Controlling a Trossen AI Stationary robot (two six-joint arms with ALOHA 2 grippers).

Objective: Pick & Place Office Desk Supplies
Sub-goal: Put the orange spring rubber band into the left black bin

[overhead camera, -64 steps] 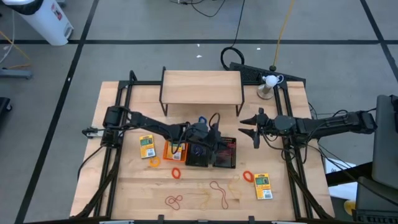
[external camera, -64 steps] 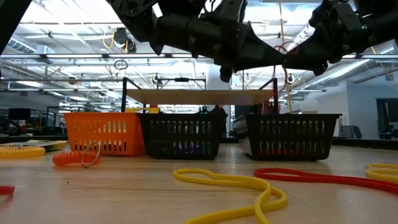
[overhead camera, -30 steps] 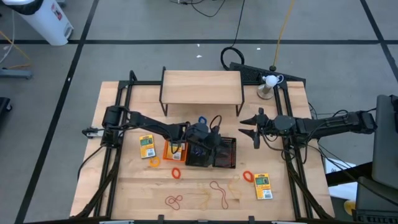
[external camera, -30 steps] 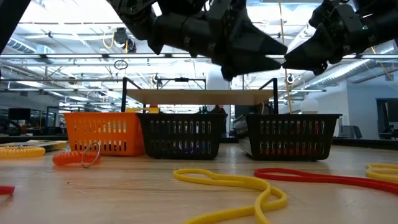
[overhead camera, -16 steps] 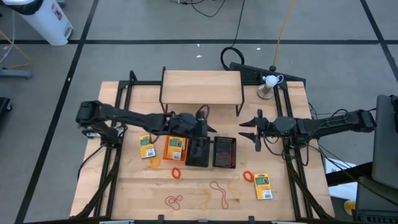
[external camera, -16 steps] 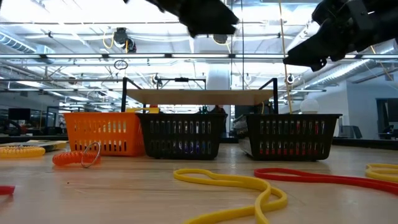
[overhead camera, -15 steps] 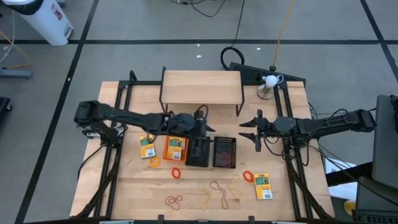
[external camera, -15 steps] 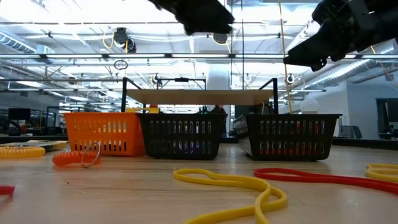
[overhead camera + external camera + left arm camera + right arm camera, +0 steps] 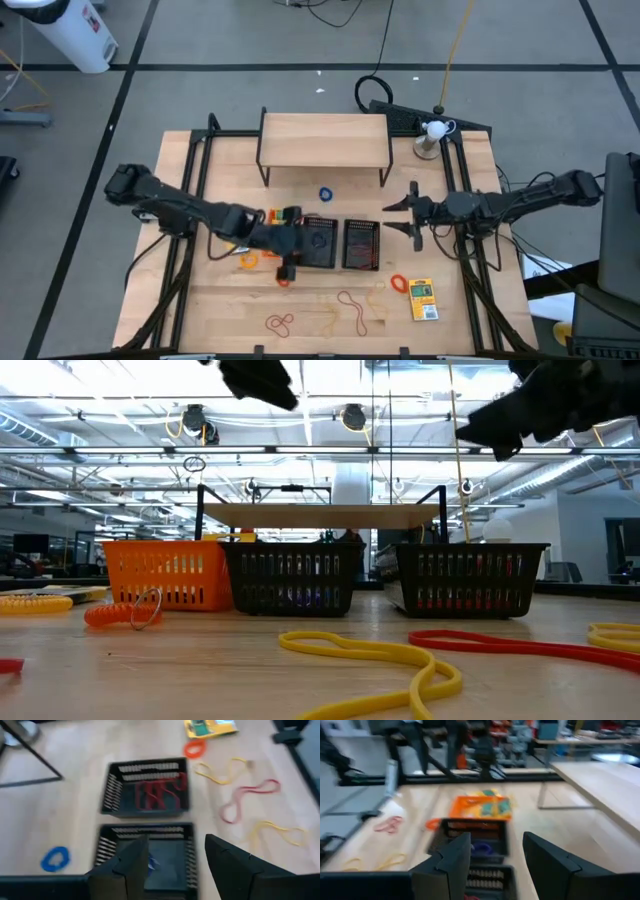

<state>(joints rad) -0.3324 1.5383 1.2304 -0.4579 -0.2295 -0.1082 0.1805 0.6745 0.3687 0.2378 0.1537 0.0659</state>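
above the middle black mesh bin (image 9: 320,243), the left gripper (image 9: 287,268) has its fingers spread and empty; drop straight onto the red rubber band (image 9: 283,279) on the desk (image 9: 300,310), pinching low.

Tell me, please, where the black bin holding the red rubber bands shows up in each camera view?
High view: black bin with red bands, right of the other black bin.
Low view: rightmost bin.
Left wrist view: the farther black bin.
Right wrist view: partly visible between the fingers.
Shared landmark: the other black bin.
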